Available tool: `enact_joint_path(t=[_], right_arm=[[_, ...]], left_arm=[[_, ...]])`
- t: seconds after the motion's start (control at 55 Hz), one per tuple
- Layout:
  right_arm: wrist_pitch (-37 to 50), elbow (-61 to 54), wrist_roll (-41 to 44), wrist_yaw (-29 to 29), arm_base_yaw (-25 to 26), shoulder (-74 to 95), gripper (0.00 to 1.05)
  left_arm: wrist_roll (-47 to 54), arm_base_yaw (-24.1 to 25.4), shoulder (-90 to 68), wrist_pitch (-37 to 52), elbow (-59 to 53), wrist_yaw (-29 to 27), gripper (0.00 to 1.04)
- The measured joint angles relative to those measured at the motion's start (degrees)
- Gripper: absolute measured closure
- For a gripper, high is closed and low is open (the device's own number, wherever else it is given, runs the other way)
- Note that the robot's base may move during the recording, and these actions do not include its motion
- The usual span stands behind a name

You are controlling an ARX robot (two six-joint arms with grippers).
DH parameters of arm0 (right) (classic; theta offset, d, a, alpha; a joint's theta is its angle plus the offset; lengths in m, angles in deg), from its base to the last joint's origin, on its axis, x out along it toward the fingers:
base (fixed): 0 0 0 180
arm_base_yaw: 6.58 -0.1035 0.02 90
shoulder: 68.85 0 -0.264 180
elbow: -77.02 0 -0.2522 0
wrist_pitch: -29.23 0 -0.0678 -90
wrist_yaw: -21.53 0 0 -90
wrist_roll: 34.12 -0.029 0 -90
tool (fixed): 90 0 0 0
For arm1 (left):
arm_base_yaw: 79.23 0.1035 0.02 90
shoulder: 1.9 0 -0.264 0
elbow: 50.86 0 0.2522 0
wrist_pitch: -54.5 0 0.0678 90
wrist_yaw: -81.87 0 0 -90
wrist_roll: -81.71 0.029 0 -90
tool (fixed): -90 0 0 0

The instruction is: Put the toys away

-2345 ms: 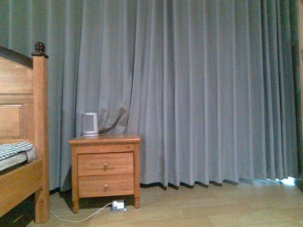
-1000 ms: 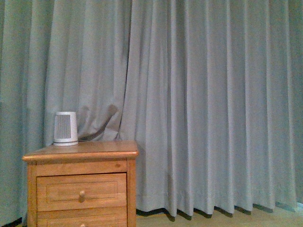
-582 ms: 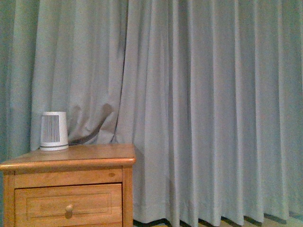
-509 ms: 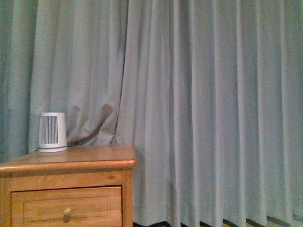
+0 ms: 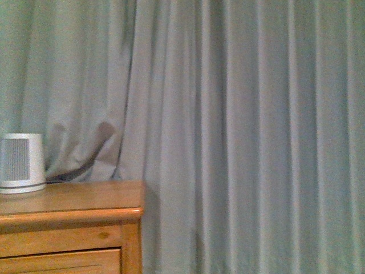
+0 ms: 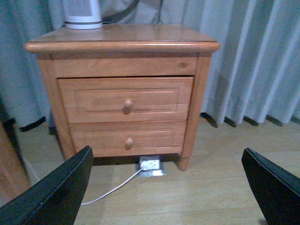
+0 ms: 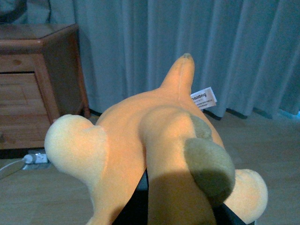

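Room: grey curtain [image 5: 239, 137] hung behind | right claw [image 7: 137, 208] pinched orange plush toy [image 7: 140, 140], held aloft beside nightstand [image 7: 37, 70] | left claw [image 6: 164, 187] spread, empty | risk: the soft toy might have sagged loose, or bumped the shut drawers

plush toy [image 7: 154, 136] 1 | nightstand [image 6: 140, 37] 1 | drawers [image 6: 93, 101] 2 | knobs [image 6: 127, 106] 2 | white ribbed device [image 5: 21, 162] 1 | floor socket [image 6: 151, 165] seemingly 1

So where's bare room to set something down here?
For the plush toy: the nightstand top is bare from the white device at its back corner to the opposite edge. Floor in front is open; cable and plug strip crowd underneath.
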Motion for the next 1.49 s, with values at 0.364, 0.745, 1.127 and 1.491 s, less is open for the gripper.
enact_joint_path(t=[0.364, 0.745, 1.127, 1.491], right_arm=[[0.0, 0.0, 0.0, 0.9, 0.0, 0.0, 0.98], [0.0, 0.0, 0.0, 0.8, 0.0, 0.0, 0.98], [0.0, 0.0, 0.0, 0.7, 0.0, 0.0, 0.98], [0.0, 0.0, 0.0, 0.8, 0.0, 0.0, 0.98]], left_arm=[[0.0, -0.1, 0.0, 0.0, 0.0, 0.3, 0.06], [0.0, 0.0, 0.0, 0.0, 0.0, 0.4, 0.06], [0.0, 0.0, 0.0, 0.0, 0.0, 0.2, 0.06], [0.0, -0.1, 0.0, 0.0, 0.0, 0.3, 0.06]])
